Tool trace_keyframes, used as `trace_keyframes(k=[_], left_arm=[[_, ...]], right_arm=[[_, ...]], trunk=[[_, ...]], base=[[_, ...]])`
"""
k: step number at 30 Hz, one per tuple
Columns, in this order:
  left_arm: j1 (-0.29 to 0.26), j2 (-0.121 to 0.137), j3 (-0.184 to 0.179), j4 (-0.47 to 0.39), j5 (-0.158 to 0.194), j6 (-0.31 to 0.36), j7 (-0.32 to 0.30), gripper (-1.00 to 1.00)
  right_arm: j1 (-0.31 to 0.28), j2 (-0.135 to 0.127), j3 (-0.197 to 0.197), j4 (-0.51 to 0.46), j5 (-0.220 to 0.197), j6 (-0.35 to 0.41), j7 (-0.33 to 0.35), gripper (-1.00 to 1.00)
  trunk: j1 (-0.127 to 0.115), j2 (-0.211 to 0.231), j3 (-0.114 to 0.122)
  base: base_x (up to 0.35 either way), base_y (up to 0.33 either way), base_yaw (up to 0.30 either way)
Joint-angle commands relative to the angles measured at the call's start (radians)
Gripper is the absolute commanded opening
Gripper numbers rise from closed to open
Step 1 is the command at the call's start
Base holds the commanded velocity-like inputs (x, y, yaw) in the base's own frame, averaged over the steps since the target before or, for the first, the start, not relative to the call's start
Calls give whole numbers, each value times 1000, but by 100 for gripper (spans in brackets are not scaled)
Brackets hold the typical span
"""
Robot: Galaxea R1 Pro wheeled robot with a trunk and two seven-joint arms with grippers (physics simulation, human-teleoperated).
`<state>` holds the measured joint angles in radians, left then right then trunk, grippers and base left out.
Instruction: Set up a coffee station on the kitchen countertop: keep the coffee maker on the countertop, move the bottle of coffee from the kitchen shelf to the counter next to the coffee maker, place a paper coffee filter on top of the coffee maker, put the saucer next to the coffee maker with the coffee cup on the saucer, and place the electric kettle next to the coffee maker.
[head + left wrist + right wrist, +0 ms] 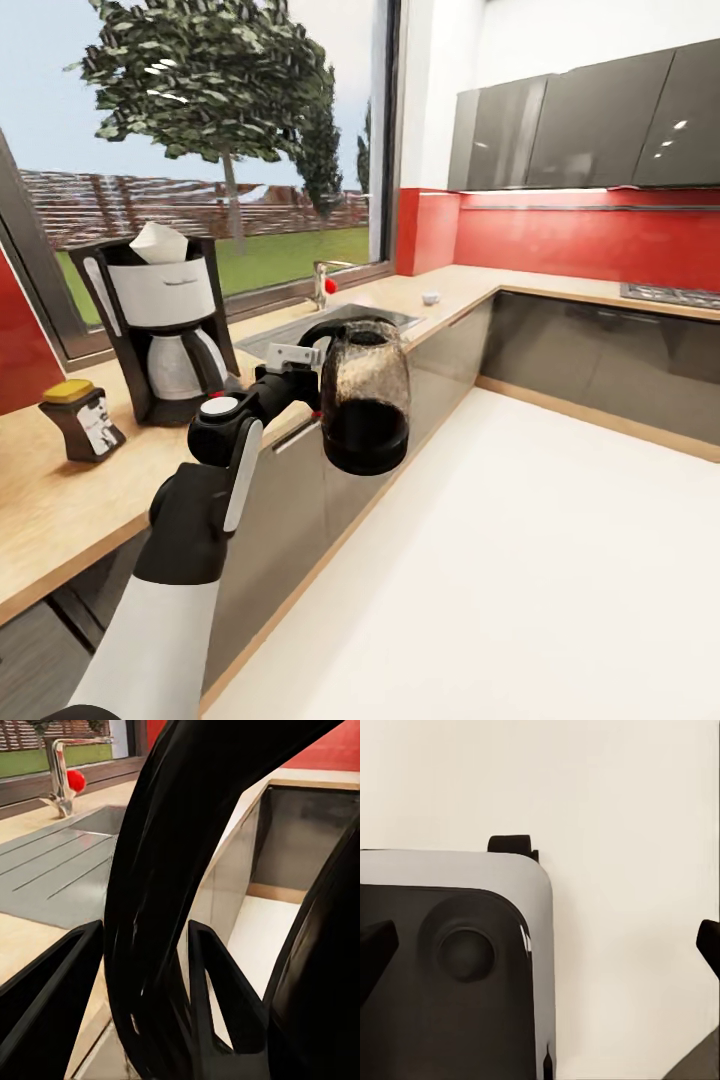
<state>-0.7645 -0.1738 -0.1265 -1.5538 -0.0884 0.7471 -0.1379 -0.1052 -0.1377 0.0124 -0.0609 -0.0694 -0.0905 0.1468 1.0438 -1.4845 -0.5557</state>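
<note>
My left gripper (305,372) has its jaws closed on the handle of the electric kettle (365,408), which hangs beyond them over the floor, just off the counter (60,510) edge. With the coffee maker (165,325) behind the jaws, the kettle could swing into it, or twist and slip from the narrow handle grip. My right jaws stand open, empty.

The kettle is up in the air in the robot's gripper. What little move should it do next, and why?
Probably carry the electric kettle sideways over the countertop toward the coffee maker. The left gripper grips its handle, and the kettle hangs off the counter's edge, above the floor. The free wood between the coffee maker and the sink looks like a fitting landing spot.
</note>
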Motion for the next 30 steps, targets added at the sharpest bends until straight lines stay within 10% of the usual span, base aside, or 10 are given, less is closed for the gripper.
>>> trace_keyframes(k=[1,30], left_arm=[[-1,-1,1,-1,-8,5,-8,-100],[-1,-1,1,0,-8,5,-8,-100]], right_arm=[[-1,0,1,1,-7,-3,5,100],[-1,0,1,1,-7,-3,5,100]], trunk=[[0,-1,-1],[0,-1,-1]], base=[[223,-267,0],[221,-268,0]])
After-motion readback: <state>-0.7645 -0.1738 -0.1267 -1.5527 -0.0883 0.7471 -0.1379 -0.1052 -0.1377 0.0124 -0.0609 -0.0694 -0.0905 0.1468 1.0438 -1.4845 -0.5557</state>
